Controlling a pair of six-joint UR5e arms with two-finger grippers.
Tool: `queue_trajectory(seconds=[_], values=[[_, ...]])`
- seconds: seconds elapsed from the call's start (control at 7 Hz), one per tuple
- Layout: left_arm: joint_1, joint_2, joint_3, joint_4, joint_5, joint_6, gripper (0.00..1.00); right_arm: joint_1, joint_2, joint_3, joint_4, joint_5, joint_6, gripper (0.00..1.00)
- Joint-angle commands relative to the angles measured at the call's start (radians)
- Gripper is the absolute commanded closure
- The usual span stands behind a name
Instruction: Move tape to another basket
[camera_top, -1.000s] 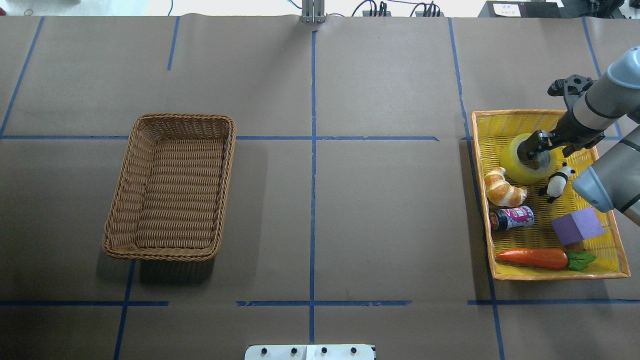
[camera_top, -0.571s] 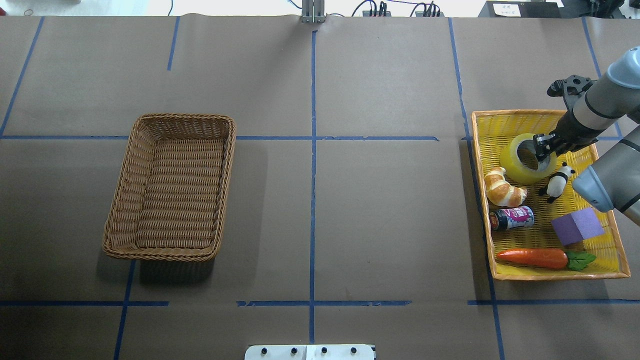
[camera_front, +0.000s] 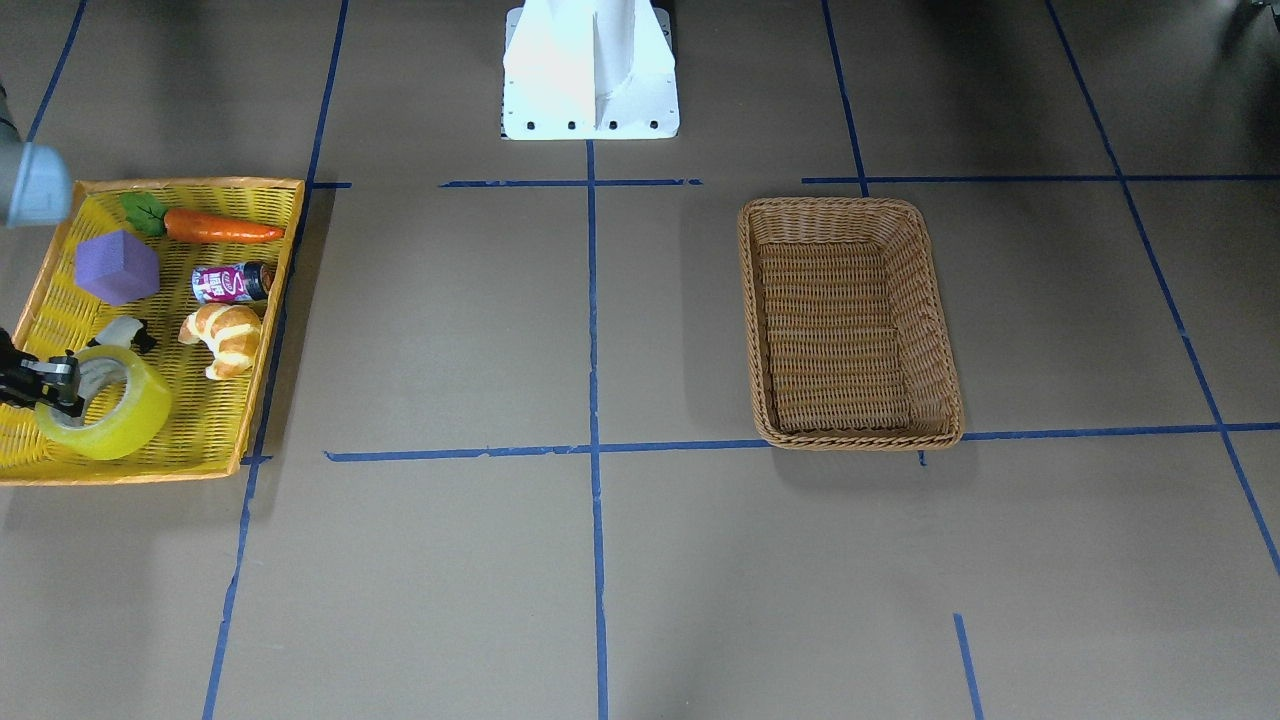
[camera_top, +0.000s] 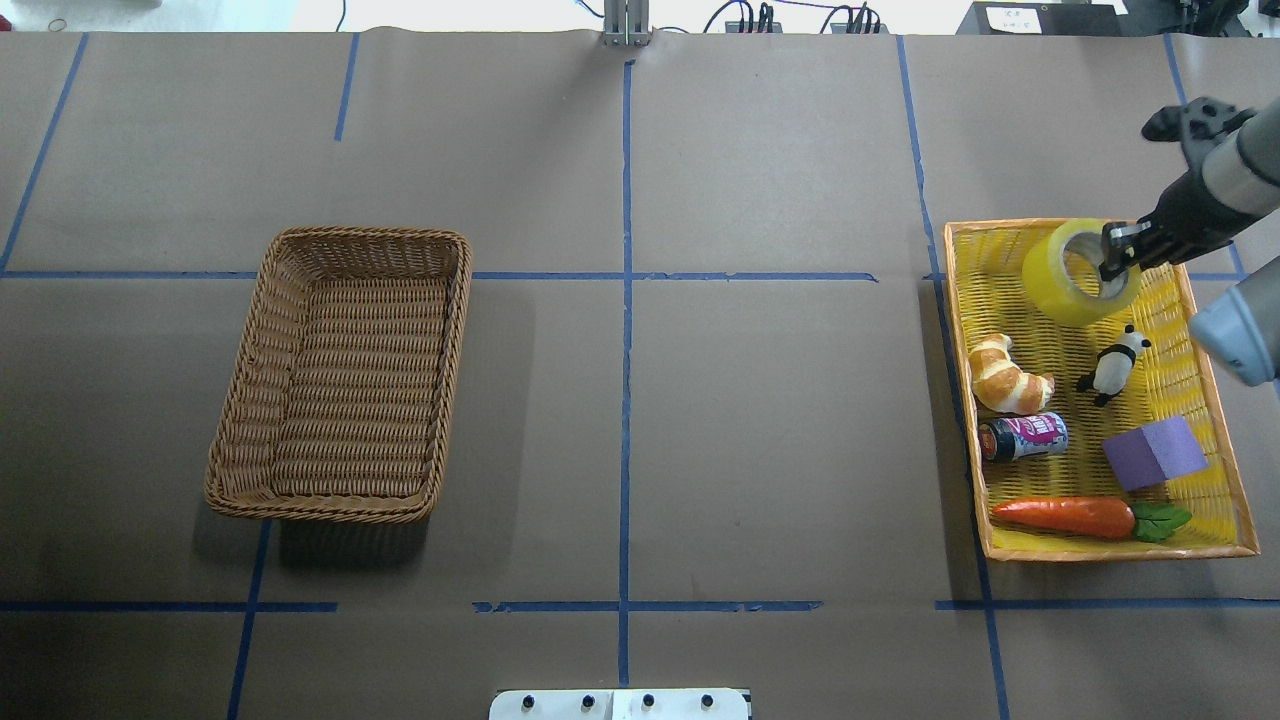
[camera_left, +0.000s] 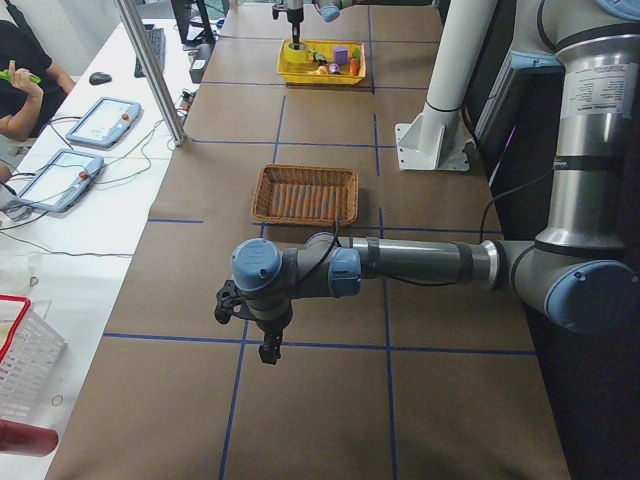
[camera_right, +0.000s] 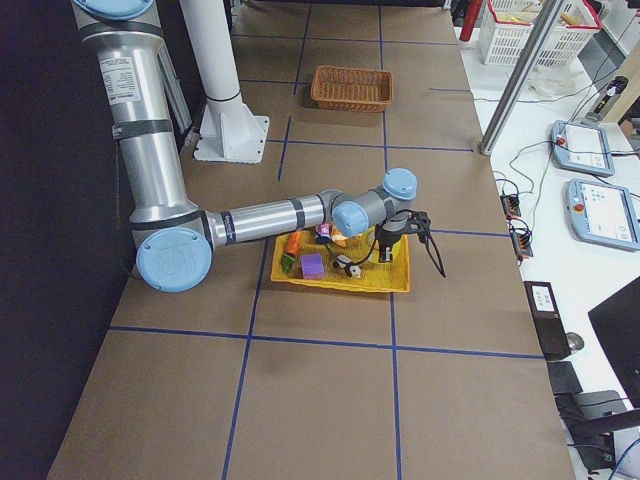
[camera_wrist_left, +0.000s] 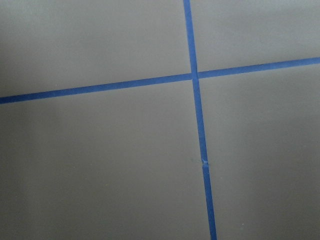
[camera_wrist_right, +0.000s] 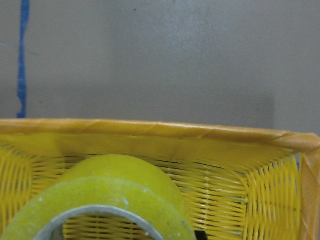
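1. The right fingers (camera_top: 1116, 252) are closed on the wall of the tape (camera_top: 1050, 275), one finger inside the grey-white core and one outside.
2. The tape, a yellow-green roll, hangs tilted in that grip over the far corner of a shallow yellow tray (camera_top: 1100, 553). It looks raised, as its top edge overlaps the tray's far rim in the overhead view.
3. The tray lies at the right end of the desk (camera_top: 760, 420).
4. Also in the tray are a croissant (camera_top: 1005, 378), a small can (camera_top: 1022, 437), a panda toy (camera_top: 1110, 368), a purple block (camera_top: 1155, 452) and a carrot (camera_top: 1075, 515). All lie apart from the tape.
5. The brown wicker basket (camera_top: 370, 232) sits on the left half of the desk, well apart from the tray, with nothing in it.
6. The left fingers (camera_left: 268, 345) hang over bare desk near the left end. I cannot tell how far open they are.
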Motion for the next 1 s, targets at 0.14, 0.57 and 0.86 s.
queue_trajectory(seconds=[0.14, 0.57, 0.86], values=[[0.001, 0.002, -0.009, 0.000, 0.000, 0.002, 0.00, 0.065, 0.007, 0.114, 0.002, 0.132, 0.011, 1.00], [0.019, -0.007, -0.012, -0.139, 0.002, -0.012, 0.00, -0.005, 0.131, 0.141, 0.003, 0.169, 0.174, 0.99], [0.147, -0.016, -0.024, -0.298, 0.002, -0.282, 0.00, -0.115, 0.217, 0.180, 0.006, 0.152, 0.417, 0.99]])
